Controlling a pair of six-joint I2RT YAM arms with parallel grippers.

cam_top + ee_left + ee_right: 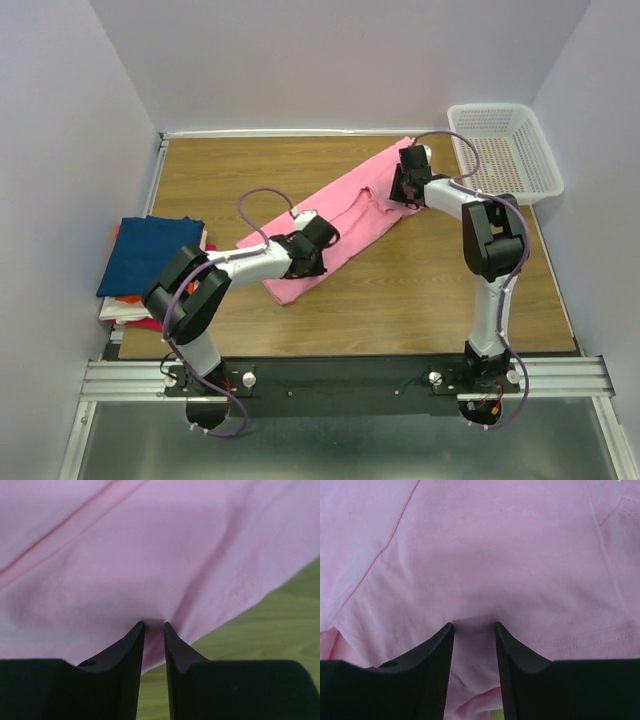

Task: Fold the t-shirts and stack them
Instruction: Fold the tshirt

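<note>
Closest to the near edge of the counter (400, 310), the left arm (245, 265) reaches out to the low end of the pink t-shirt (350, 210). The left jaws are almost closed and pinch a little bunch of the pink cloth right at its edge, with bare wood just beside it. The shirt lies as a long strip, slanting from the middle of the counter up toward the far right corner, so it looks like its sides are already folded in. At the far end of the strip the right arm (485, 235) bends over it, and the right jaws are set narrow over the same pink cloth, holding nothing yet. With one end held, the step in hand seems to be straightening the strip. The next move probably means holding both ends and turning the strip, evenly, so the cloth does not twist or slip out. By the left edge waits the stack, a dark blue t-shirt (150, 255) on top with red cloth (140, 322) peeking out under it; the pink one should go there later. A white basket (505, 150) sits in the far right corner, just beside the right arm, so that arm must lift with care.
</note>
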